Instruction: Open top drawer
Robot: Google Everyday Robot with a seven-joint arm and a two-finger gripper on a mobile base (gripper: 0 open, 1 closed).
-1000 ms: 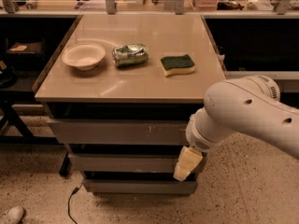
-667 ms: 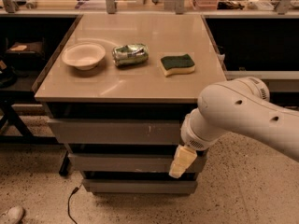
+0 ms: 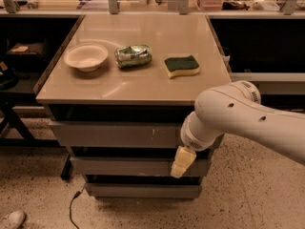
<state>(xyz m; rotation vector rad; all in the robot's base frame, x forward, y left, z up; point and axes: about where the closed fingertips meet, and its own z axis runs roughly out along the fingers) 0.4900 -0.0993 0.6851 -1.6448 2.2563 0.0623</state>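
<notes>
The claw (image 3: pixel 180 163) hangs below the thick white arm (image 3: pixel 238 120) at the right front of the drawer unit. It shows as one pale yellowish piece pointing down and slightly left. I cannot tell how far open it is, and nothing can be seen held in it. It lies over the right part of the middle drawer front (image 3: pixel 124 166); whether it touches that front cannot be told.

The top drawer (image 3: pixel 114 135) sits just above and mostly to the left of the claw, directly under the worktop (image 3: pixel 143 87), with a dark gap between the two. The arm's wrist covers the drawer's right end. Its flat grey front faces the camera, and its long axis runs left to right, parallel to the worktop's near edge. Small pale scratches show right of centre.

On the worktop stand a pale bowl (image 3: pixel 86 56), a crushed green can (image 3: pixel 133 56) and a green-topped sponge (image 3: pixel 181 65), in a row from left to right.
</notes>
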